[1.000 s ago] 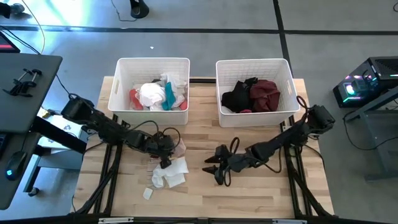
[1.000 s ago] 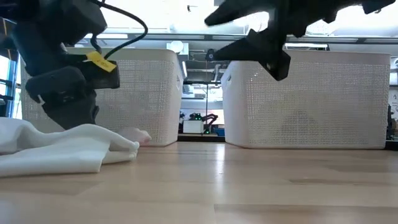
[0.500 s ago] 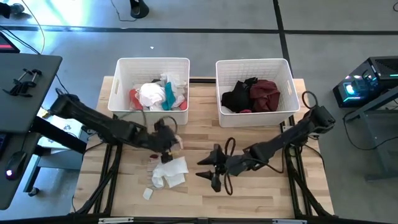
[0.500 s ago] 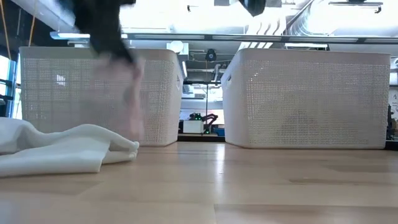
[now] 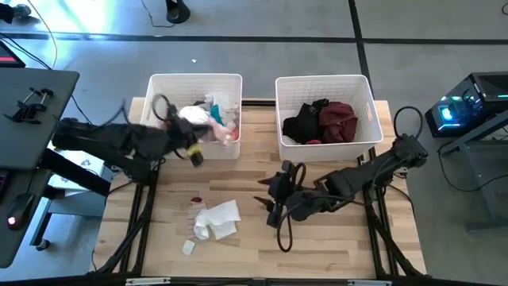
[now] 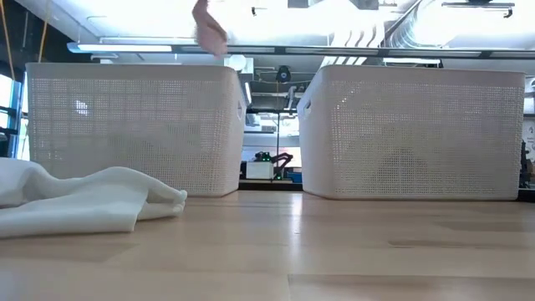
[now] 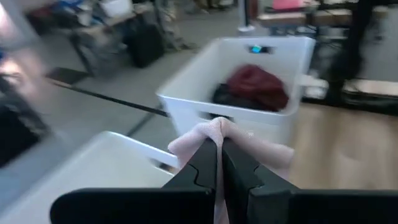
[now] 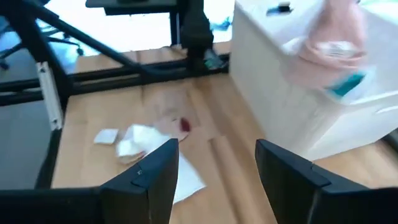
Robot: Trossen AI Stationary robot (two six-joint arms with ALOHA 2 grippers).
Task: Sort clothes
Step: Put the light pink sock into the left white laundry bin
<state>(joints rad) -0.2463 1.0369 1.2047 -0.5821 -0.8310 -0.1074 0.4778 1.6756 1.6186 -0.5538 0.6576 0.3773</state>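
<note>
My left gripper (image 5: 208, 141) is shut on a pale pink garment (image 5: 225, 133) over the near right part of the left white basket (image 5: 155, 119). That basket holds white, coral and teal clothes. The garment also shows high up in the low view (image 6: 209, 29) and in the right wrist view (image 8: 333, 37). The right basket (image 5: 365, 95) holds black and maroon clothes. White garments (image 5: 216, 221) lie flat on the table. My right gripper (image 5: 270, 208) is open and empty above the table's middle, to their right. My left gripper pinches a bunched part of the pink garment (image 7: 214, 129) between its two fingers (image 7: 202, 163). The fingers come about level from the table's left. The cloth bulges past the fingertips and droops slack (image 7: 267, 152), lifted clear of the table.
A small red piece (image 5: 197, 202) and a small white piece (image 5: 189, 247) lie by the white garments. The two baskets stand side by side along the far edge with a gap between them. Bare wood (image 5: 333, 246) lies at the table's near right.
My left gripper has risen from the table with the pink garment and gone toward the far edge, to above the left basket. The garment is lifted clear of the table. My right gripper has risen out of the low view.
</note>
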